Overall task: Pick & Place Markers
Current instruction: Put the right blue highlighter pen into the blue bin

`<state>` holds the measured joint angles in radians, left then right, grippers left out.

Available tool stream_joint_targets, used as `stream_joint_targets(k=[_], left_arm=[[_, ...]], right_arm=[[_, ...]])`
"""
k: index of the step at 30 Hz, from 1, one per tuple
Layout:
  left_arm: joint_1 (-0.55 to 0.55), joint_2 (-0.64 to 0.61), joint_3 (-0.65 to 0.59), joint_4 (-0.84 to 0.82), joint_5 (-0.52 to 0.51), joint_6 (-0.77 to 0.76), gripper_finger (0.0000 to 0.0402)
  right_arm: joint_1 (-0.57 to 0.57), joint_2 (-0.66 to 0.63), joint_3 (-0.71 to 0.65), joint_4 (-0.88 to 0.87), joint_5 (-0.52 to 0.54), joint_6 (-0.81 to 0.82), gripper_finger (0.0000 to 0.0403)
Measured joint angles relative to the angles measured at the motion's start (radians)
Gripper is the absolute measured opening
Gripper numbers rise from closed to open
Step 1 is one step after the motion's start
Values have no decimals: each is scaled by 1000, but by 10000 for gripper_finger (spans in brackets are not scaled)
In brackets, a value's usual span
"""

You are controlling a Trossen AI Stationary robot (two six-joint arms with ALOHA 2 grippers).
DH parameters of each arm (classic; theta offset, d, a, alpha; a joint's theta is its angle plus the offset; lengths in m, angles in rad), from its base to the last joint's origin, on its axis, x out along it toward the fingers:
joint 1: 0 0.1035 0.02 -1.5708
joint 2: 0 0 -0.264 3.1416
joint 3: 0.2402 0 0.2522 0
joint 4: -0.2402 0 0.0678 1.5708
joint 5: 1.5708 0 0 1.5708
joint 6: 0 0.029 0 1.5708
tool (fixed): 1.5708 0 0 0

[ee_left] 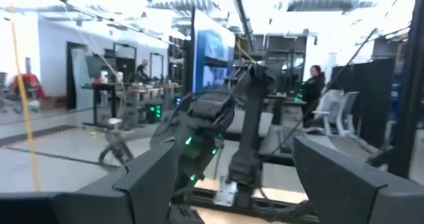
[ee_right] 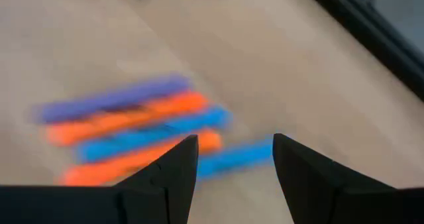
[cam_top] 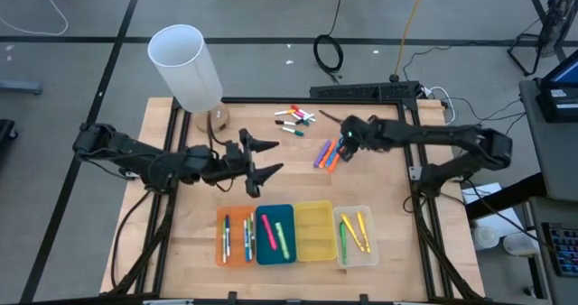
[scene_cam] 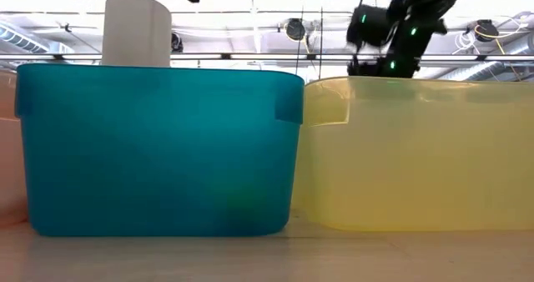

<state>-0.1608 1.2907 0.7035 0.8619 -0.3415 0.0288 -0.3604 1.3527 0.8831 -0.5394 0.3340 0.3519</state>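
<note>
The right gripper (cam_top: 341, 149) is hanging over the middle of the bench (cam_top: 181, 242), just above a small cluster of markers (cam_top: 326, 154) lying side by side on the wood: purple, orange and blue ones. In the right wrist view its two dark fingers (ee_right: 171, 177) are standing apart with nothing between them, and the cluster (ee_right: 132, 128) is lying just ahead of the tips, a blue marker (ee_right: 235, 156) showing in the gap between them; the fingers are not touching any marker. The left gripper (cam_top: 265, 157) is reaching across the bench's centre, just beyond the row of trays, with its fingers (ee_left: 358, 184) spread wide and holding nothing; its wrist view is looking out level into the room rather than down at the bench. A second scatter of markers (cam_top: 295, 117), mostly white with coloured caps, is lying near the far edge of the bench, well apart from both grippers. More markers are already lying in the trays at the near edge: several in the orange tray (cam_top: 219, 244), pink and green ones in the blue tray (cam_top: 262, 255), and yellow and green ones in the clear tray (cam_top: 368, 255), while the yellow tray (cam_top: 313, 237) is sitting between the blue and clear ones. A tall white cylinder (cam_top: 185, 66) is standing at the far left corner.
</note>
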Motion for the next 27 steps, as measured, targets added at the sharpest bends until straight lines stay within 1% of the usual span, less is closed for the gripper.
stream_joint_targets(k=[2,5,10,12,15,20,27], left_arm=[[6,2,0,-15,-1,7,296],[14,10,0,-30,0,16,301],[25,20,0,-93,-1,-42,308],[23,17,0,-101,0,-57,306],[20,19,0,-127,0,-58,300],[19,19,0,-128,0,-58,289],[23,19,0,-127,0,-66,280]], right_arm=[[-58,38,12,-40,1,49,183],[-129,82,12,-25,-4,108,183],[-208,157,13,36,-113,138,183],[-220,183,13,48,-152,156,183],[-219,211,14,55,-183,161,183],[-210,235,14,10,-181,170,183],[-201,229,13,-19,-154,164,183]])
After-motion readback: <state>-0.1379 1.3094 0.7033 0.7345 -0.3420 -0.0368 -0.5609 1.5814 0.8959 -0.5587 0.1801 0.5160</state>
